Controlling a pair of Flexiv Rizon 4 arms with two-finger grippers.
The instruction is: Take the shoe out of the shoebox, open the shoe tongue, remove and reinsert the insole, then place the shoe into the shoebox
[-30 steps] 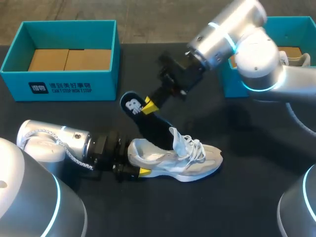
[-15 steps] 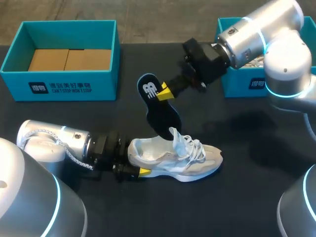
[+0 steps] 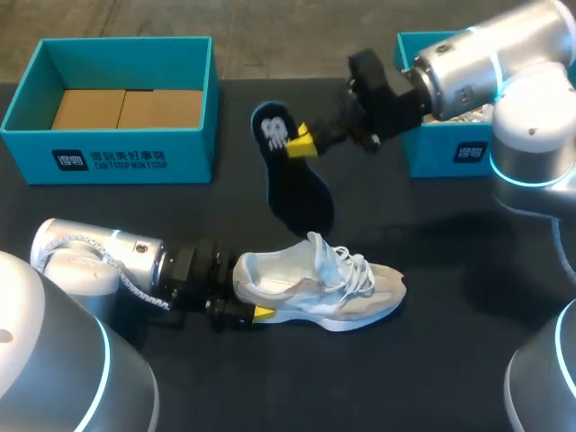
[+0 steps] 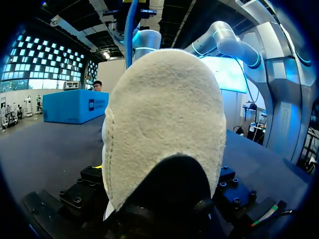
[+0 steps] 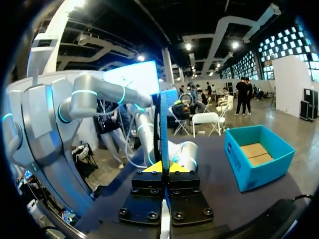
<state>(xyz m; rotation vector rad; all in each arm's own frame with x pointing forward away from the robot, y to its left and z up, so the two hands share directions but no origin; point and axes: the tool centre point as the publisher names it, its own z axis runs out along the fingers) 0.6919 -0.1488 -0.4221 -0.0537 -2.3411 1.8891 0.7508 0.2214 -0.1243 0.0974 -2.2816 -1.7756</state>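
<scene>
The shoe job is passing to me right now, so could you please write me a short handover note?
Left gripper: shut on the shoe at its heel; the shoe stands on the table, toe pointing right.
Right gripper: shut on the insole, held in the air, clear of the shoe.
Boxes: the left shoebox holds only cardboard; the right shoebox is partly hidden by the right arm.
Done: shoe out, tongue up, insole removed.
Left: reinsert the insole, put the shoe into a shoebox.
</scene>
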